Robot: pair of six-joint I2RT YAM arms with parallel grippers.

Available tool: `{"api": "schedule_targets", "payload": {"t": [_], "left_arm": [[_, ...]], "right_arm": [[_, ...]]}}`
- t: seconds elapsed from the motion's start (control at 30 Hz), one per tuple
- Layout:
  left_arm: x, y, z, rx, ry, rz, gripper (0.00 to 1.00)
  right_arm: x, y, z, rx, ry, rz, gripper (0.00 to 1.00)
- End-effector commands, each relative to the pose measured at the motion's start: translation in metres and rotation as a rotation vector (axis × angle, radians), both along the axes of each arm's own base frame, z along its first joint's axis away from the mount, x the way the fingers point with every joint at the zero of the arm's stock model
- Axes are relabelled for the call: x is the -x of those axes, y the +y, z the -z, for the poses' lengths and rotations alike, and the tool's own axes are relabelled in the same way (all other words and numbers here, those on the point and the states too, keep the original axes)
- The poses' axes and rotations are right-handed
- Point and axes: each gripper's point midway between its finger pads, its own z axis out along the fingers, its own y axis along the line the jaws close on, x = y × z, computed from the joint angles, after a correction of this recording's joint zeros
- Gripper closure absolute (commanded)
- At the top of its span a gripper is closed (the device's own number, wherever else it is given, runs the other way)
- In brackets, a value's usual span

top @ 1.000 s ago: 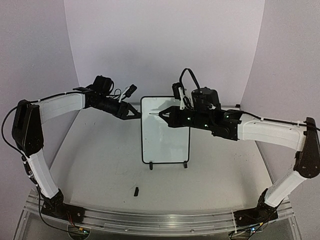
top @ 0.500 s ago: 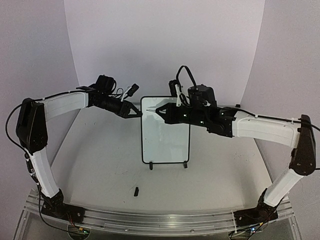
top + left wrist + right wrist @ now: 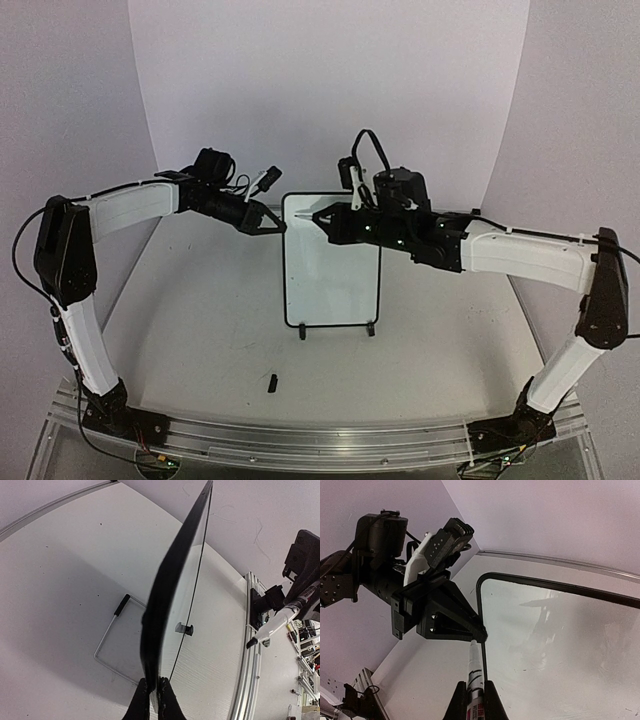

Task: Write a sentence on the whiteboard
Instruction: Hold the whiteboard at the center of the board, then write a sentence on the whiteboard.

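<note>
The whiteboard [image 3: 331, 265] stands upright on its two black feet at mid table, and its glossy face shows no lettering, so the sentence is not to be seen. My left gripper [image 3: 273, 226] is shut on the board's upper left edge; the left wrist view shows the board [image 3: 172, 580] edge-on between the gripper's [image 3: 153, 680] jaws. My right gripper [image 3: 327, 217] is shut on a white marker [image 3: 474, 660]. The uncapped tip points at the board's top left corner, close to the left gripper's fingers [image 3: 445, 617]. The board face [image 3: 560, 640] is blank there.
A small black marker cap [image 3: 272, 382] lies on the table in front of the board. A wire stand [image 3: 107, 640] shows behind the board. The aluminium rail [image 3: 300, 440] with both arm bases runs along the near edge. White walls enclose the table.
My right gripper has moved slightly left and up with the marker, near the board's top left corner. The left gripper keeps its hold on the edge.
</note>
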Motion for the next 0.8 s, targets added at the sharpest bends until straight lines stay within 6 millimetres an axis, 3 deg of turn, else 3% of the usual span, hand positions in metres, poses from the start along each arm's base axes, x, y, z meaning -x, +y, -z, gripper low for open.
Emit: {"api": "schedule_targets", "payload": {"t": [0.0,0.3,0.77], "left_arm": [[-0.002,-0.004,-0.007,-0.002,-0.051,0.021,1.0],[0.001,0.0,0.007,-0.04,-0.064,0.033,1.0],[0.003,0.0,0.01,-0.058,-0.074,0.04,1.0]], "right_arm": [[-0.013,0.003,-0.024,-0.033,-0.068,0.024,1.0],[-0.022,0.01,-0.024,-0.024,-0.084,0.025,1.0],[-0.042,0.017,-0.023,-0.014,-0.1,0.064,1.0]]}}
